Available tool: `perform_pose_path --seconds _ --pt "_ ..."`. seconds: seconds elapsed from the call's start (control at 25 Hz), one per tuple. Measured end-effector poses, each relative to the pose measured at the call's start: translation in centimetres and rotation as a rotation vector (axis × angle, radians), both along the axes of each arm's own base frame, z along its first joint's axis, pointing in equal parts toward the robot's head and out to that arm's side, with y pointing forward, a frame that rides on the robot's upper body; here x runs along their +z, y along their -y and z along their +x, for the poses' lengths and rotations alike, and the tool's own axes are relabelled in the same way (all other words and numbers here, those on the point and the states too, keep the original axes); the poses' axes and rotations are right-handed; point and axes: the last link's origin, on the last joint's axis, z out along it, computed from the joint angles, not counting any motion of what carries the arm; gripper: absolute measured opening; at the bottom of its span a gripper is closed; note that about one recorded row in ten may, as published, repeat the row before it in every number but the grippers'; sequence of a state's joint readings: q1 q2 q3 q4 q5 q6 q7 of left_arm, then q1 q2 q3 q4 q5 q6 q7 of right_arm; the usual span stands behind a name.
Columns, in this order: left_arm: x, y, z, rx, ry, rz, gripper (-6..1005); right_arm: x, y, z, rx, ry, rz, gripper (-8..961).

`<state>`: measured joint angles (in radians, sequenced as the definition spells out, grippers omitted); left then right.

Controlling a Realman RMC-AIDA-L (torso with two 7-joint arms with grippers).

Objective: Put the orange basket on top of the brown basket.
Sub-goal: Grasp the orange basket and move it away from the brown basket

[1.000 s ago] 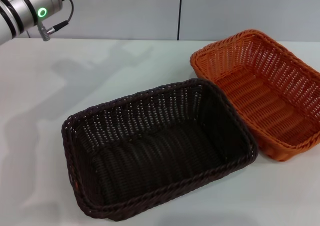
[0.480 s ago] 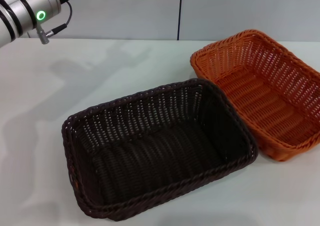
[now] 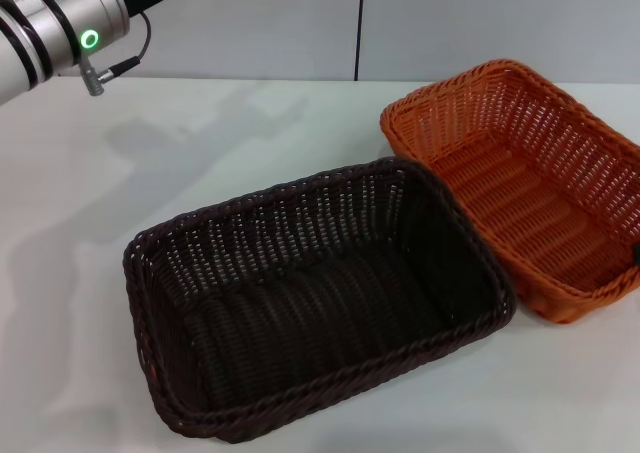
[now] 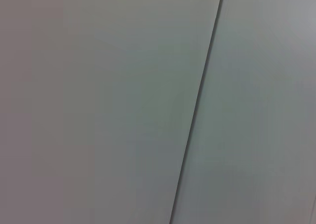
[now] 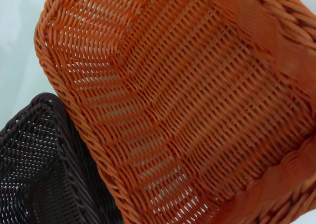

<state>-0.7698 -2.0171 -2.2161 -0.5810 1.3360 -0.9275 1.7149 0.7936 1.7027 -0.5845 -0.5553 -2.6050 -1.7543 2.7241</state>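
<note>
The orange basket (image 3: 520,183) stands upright on the white table at the right. It fills the right wrist view (image 5: 197,100), seen from close above. The brown basket (image 3: 310,293) stands at the front middle, its far right corner touching the orange basket's long side. One corner of it shows in the right wrist view (image 5: 39,169). A small dark sliver of my right arm (image 3: 636,255) shows at the head view's right edge, by the orange basket's right rim. My left arm (image 3: 60,23) is raised at the top left, and its gripper is partly in view.
The white table (image 3: 80,173) spreads to the left of and behind the baskets. A grey panelled wall (image 3: 450,23) stands behind it and fills the left wrist view (image 4: 148,105).
A dark sliver of my right arm has come in at the right edge by the orange basket. My left arm has shifted slightly at the top left. The baskets have not moved.
</note>
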Motion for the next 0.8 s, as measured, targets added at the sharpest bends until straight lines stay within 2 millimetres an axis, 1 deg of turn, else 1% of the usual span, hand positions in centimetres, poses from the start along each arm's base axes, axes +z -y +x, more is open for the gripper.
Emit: perform_pose_path --seconds 0.36,0.6,0.8 --pt "-0.2 0.1 -0.2 0.006 0.0 -0.007 829 -1.3 0.0 0.5 -0.004 -0.01 0.011 705" --pt "-0.5 0.1 0.0 -0.003 -0.004 -0.017 829 -2.3 -0.4 0.2 0.017 -0.011 0.015 705" --pt "-0.5 0.2 0.0 -0.005 -0.005 -0.02 829 -3.0 -0.3 0.3 0.028 -0.012 0.011 705"
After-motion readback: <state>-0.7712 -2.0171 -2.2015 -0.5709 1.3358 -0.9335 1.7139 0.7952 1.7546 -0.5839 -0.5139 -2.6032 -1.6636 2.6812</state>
